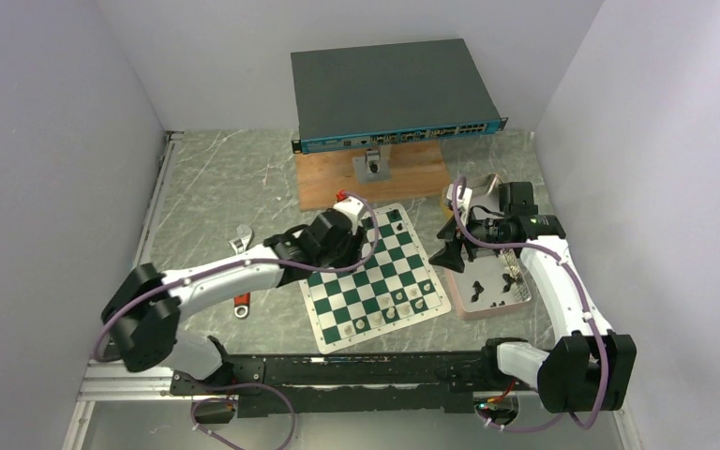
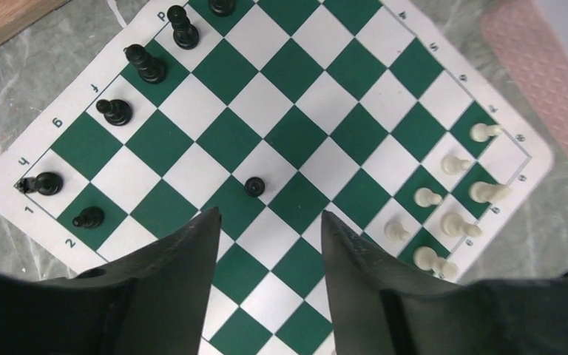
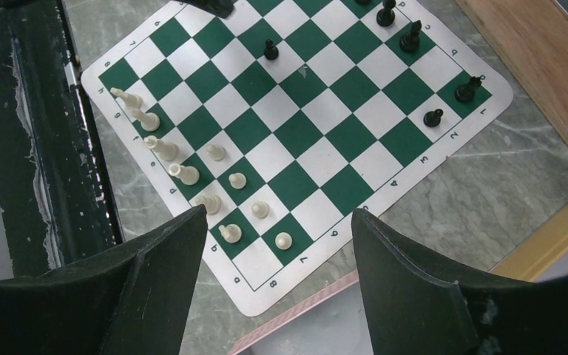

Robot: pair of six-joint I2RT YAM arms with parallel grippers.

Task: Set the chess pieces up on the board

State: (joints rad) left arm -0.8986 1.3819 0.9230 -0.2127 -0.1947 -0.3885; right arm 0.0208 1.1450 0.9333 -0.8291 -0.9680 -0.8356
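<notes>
Placing stage, part done. Board (image 1: pixel 375 281) flat mid-table; black pawn (image 2: pixel 254 186) loose mid-board, just ahead of left gripper (image 2: pixel 270 216), fingers (image 2: pixel 185 281) spread, empty. Right gripper (image 3: pixel 277 214) likewise, near pink tray (image 2: pixel 543 81). Next, likely: grasp pawn, reseat.

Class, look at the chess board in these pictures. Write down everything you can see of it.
The board is a thin, flat mat of dark green and white squares, with rounded corners and a white border carrying letters and numbers. It lies flat on the grey marbled table, turned at an angle to the arms. Black pieces stand along one end, white pieces at the other, and one black pawn stands alone near the middle. A pink tray sits close beside it.
</notes>
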